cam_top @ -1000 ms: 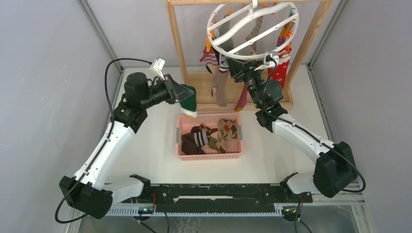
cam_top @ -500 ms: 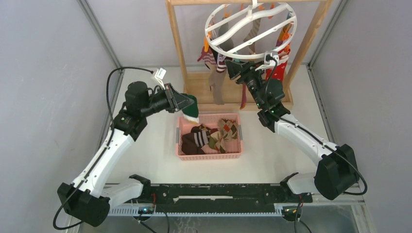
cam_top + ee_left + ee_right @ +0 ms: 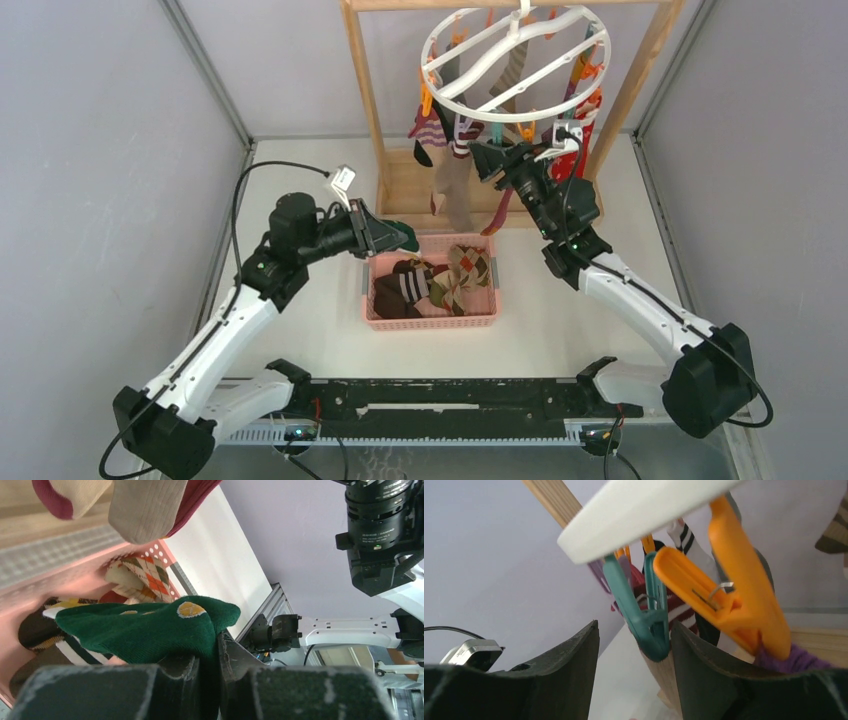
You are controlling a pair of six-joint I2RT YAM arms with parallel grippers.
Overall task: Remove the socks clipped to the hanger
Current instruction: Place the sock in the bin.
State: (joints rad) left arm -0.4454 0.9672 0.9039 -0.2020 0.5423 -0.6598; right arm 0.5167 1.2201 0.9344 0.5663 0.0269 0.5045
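My left arm (image 3: 215,335) reaches forward from its base and bends at the elbow, so the forearm points right toward the middle. The left gripper (image 3: 398,238) is pinched tight on a green sock (image 3: 145,630). My right arm (image 3: 640,298) stretches forward and to the left with the wrist lifted, and the right gripper (image 3: 485,158) has its jaws apart.

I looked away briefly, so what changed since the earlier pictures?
The left claw, shut on the green sock, moved down toward the pink basket's far left corner. The right claw opened around a teal clip on the hanger. The basket's socks stayed put.
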